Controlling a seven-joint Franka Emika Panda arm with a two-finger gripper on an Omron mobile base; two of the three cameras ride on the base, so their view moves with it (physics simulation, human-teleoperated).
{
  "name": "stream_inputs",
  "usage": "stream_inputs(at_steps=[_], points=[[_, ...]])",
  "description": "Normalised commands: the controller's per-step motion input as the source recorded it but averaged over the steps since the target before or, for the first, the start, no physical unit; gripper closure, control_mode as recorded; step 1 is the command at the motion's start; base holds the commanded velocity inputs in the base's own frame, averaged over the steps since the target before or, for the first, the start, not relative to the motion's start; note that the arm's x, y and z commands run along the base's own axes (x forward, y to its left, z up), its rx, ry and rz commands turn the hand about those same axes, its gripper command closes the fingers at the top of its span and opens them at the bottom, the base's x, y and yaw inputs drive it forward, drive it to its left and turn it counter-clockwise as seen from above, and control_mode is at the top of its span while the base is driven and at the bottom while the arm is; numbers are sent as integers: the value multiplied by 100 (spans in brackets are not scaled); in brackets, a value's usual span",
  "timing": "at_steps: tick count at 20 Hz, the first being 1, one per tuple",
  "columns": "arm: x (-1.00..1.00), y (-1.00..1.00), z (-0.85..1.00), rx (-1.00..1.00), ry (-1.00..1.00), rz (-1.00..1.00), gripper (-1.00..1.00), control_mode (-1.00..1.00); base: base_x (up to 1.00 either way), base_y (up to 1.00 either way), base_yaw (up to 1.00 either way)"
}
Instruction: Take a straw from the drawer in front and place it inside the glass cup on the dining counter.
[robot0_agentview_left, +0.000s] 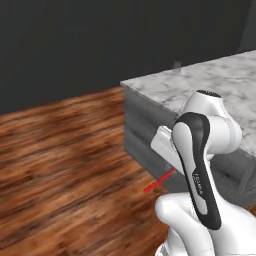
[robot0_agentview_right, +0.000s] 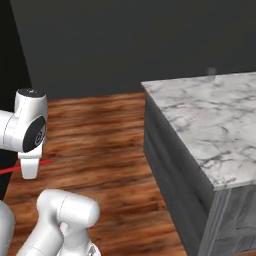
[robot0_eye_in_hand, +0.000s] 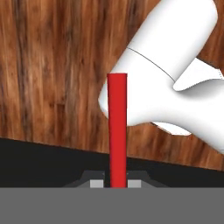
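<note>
Red straw (robot0_eye_in_hand: 117, 131) pinched between the fingertips of the gripper (robot0_eye_in_hand: 117, 183), jaws pressed in on its lower end, shaft running straight up the middle of the hand view over brown wood floor (robot0_eye_in_hand: 48, 74). Seen again as a thin red line at centre of the left base view (robot0_agentview_left: 159, 183), poking out lower-left from behind the arm, and at the far left edge of the right base view (robot0_agentview_right: 25, 166), roughly level, beside the white wrist. So: picking step judged done, straw clear of any drawer and carried in the air.

Left to do: carrying to the dining counter (robot0_agentview_right: 210, 125), the white marble slab at right in both base views, then lowering into the glass cup. Faint pale smudge near the slab's far edge, upper right of the right base view, possibly the cup; too blurred to tell. Straw well apart from the slab top and below its level for now. Roughly halfway, by this reckoning; tilting the straw upright and aiming at a narrow rim probably the fussier half.
</note>
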Motion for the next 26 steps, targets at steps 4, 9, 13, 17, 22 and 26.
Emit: stream_inputs(at_steps=[4, 9, 13, 17, 22, 26], points=[[0, 0, 0, 0, 0, 0, 100, 100, 100, 100, -25], [0, 0, 0, 0, 0, 0, 100, 100, 100, 100, -26], [0, 0, 0, 0, 0, 0, 100, 100, 100, 100, -26], [0, 0, 0, 0, 0, 0, 100, 100, 100, 100, -26], [0, 0, 0, 0, 0, 0, 100, 100, 100, 100, -26], [0, 0, 0, 0, 0, 0, 100, 100, 100, 100, -27]])
